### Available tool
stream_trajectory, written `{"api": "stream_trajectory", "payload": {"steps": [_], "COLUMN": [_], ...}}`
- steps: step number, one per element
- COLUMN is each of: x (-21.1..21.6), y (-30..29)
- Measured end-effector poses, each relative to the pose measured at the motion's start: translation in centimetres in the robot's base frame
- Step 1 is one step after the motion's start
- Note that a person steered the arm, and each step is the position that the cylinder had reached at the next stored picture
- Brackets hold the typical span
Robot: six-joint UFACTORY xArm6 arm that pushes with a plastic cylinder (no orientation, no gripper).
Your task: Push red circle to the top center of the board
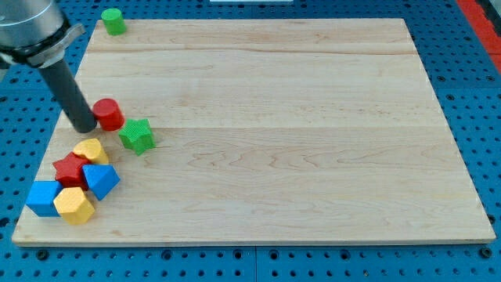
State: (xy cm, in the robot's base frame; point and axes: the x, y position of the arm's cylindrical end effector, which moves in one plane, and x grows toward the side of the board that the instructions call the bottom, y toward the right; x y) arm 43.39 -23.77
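Observation:
The red circle (pixel 109 114) is a short red cylinder at the board's left side. My tip (pixel 84 127) stands right against its left side, touching or nearly touching it. A green star-shaped block (pixel 137 135) lies just to the lower right of the red circle. The wooden board (pixel 266 125) fills most of the view.
A green block (pixel 114 21) sits at the board's top left corner. At the bottom left is a cluster: a yellow block (pixel 91 150), a red star (pixel 70 168), a blue block (pixel 101 180), a second yellow block (pixel 74 205) and a blue cube (pixel 44 198).

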Motion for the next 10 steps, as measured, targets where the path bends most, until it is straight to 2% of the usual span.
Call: {"api": "stream_trajectory", "payload": {"steps": [2, 3, 5, 7, 9, 10], "x": [-1.5, -3.0, -9.5, -12.6, -16.0, -17.2], "y": [7.2, 8.9, 10.6, 16.2, 14.3, 15.9]}}
